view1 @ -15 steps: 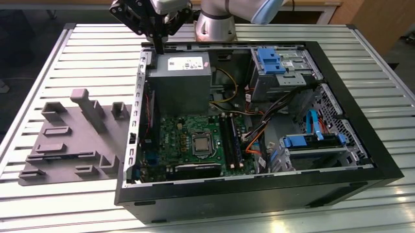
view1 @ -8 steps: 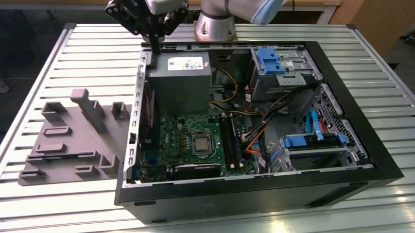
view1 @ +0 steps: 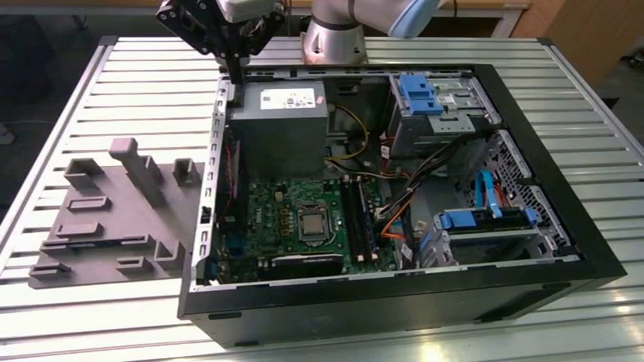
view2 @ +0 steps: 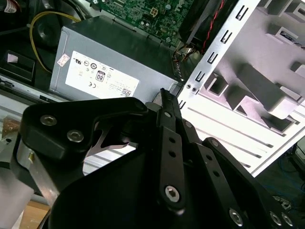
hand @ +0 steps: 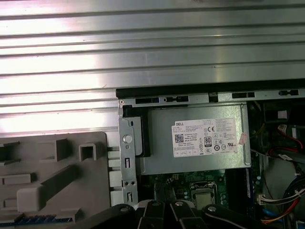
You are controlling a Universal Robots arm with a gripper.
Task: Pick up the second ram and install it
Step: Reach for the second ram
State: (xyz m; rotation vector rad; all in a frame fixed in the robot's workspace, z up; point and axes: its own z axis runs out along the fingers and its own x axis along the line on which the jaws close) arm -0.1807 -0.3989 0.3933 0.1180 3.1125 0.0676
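One pair of closed jaws over case edge point(view1: 219, 113), tray point(view1: 105, 188) beside

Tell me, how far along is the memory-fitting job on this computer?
Early on, it seems. The tool hangs above the computer case's back corner, by the grey power box, closed and apparently empty. I can't tell whether the long slots on the green board are filled. Picking up and fitting look left to do.

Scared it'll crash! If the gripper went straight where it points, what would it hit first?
The gripper would probably meet the grey power supply near the case edge; depth is unclear.
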